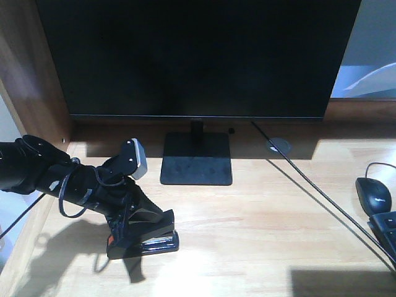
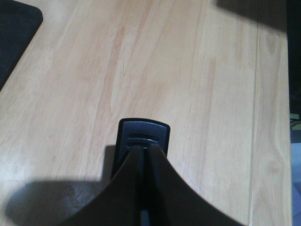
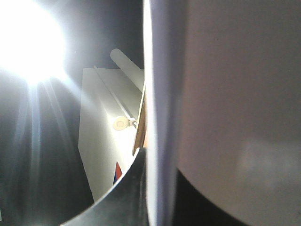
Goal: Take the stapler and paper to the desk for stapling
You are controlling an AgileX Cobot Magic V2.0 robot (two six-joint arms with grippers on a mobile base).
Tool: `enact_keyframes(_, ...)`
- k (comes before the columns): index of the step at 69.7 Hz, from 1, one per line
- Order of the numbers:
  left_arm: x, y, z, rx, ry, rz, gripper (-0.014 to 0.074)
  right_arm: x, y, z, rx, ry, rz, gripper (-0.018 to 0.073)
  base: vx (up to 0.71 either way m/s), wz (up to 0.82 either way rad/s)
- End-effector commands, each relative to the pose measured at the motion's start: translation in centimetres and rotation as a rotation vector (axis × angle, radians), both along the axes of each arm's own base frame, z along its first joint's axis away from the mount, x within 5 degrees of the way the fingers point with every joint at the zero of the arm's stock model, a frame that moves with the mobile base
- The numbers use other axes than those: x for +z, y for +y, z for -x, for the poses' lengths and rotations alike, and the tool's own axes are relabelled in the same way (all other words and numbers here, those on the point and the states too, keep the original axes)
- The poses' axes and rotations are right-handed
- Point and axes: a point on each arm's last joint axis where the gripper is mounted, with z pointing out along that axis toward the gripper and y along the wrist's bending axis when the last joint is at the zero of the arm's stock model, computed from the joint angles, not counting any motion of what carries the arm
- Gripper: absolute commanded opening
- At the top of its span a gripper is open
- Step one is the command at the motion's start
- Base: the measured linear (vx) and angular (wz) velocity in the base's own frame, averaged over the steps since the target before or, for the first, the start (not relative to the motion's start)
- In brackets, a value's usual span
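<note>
Left pincer (image 2: 143, 157), closed on the stapler (image 2: 143, 129), sets it on the surface (image 1: 260, 223) at lower left. Right pincer (image 3: 149, 188) seems clamped on the paper (image 3: 162, 117). Next, probably: release the stapler, bring the paper over.

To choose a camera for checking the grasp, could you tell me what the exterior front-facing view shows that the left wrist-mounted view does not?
Front only: the large black monitor screen, round cable grommet and black computer mouse. Wrist only: the grooved end of the black desk stapler, pinched in the left hand. Both: that stapler, that hand and the light wood-grain desk.
</note>
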Motion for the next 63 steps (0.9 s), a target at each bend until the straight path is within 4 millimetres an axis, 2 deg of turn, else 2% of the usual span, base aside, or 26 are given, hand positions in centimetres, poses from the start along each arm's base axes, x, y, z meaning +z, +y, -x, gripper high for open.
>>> enact_keyframes(1,2.10,-0.52,-0.08,0.002,-0.033,0.066,-0.0006,1.01,-0.05,0.33,-0.017,-0.051,-0.004,-0.0006,0.00,0.00)
enact_keyframes(63,2.10,-0.52,-0.08,0.003,-0.032,0.066,-0.0006,1.02,-0.07,0.36,-0.018,-0.054,-0.005,-0.0006,0.00,0.00)
